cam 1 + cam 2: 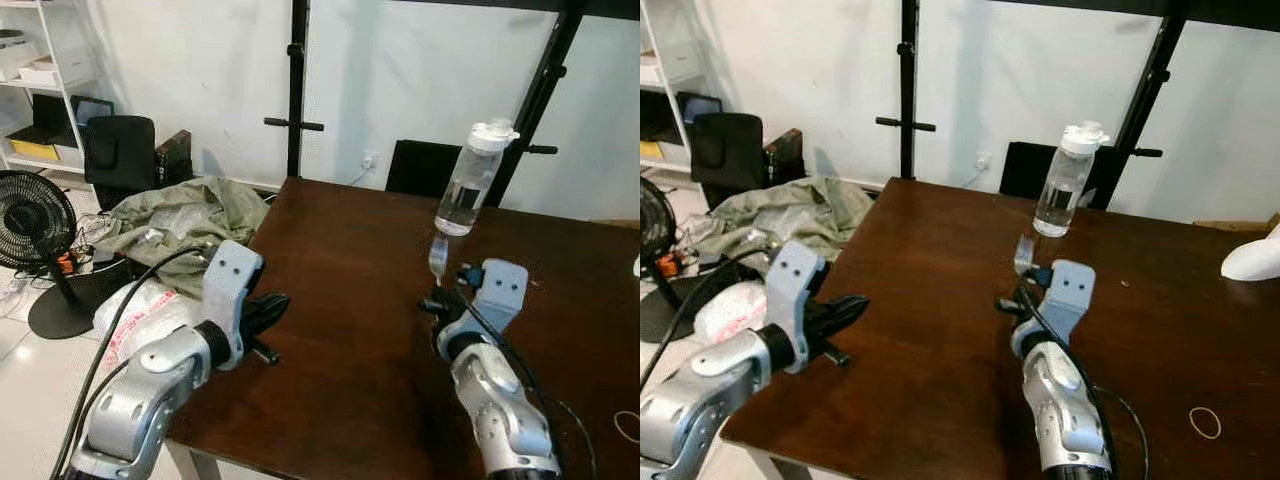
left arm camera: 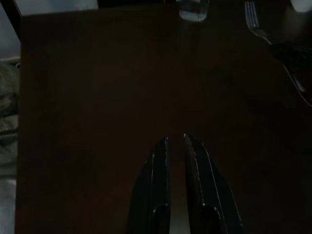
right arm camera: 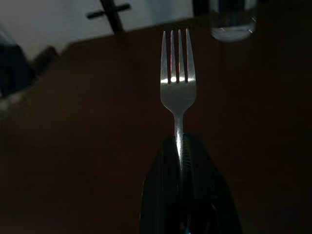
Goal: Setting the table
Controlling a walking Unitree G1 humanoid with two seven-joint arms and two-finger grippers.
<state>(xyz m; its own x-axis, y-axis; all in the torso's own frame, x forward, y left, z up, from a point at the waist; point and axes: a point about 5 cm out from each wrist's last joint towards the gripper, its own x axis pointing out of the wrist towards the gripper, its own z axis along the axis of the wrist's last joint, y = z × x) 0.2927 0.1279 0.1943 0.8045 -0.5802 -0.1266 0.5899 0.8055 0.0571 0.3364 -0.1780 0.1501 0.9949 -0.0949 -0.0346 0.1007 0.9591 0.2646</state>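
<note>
A silver fork (image 3: 178,87) sticks out from between the fingers of my right gripper (image 3: 179,141), which is shut on its handle. The fork (image 1: 437,258) hangs over the middle of the dark wooden table (image 1: 340,330), tines pointing toward a clear water bottle (image 1: 470,180) with a white cap that stands further back. My left gripper (image 1: 280,303) hovers over the table's left edge, its fingers (image 2: 158,161) nearly together with nothing between them.
A white object (image 1: 1252,260) lies at the table's right edge and a rubber band (image 1: 1205,423) near the front right. A black chair (image 1: 425,167) stands behind the table. Left of it are a heap of green cloth (image 1: 185,220), a fan (image 1: 35,225) and shelves.
</note>
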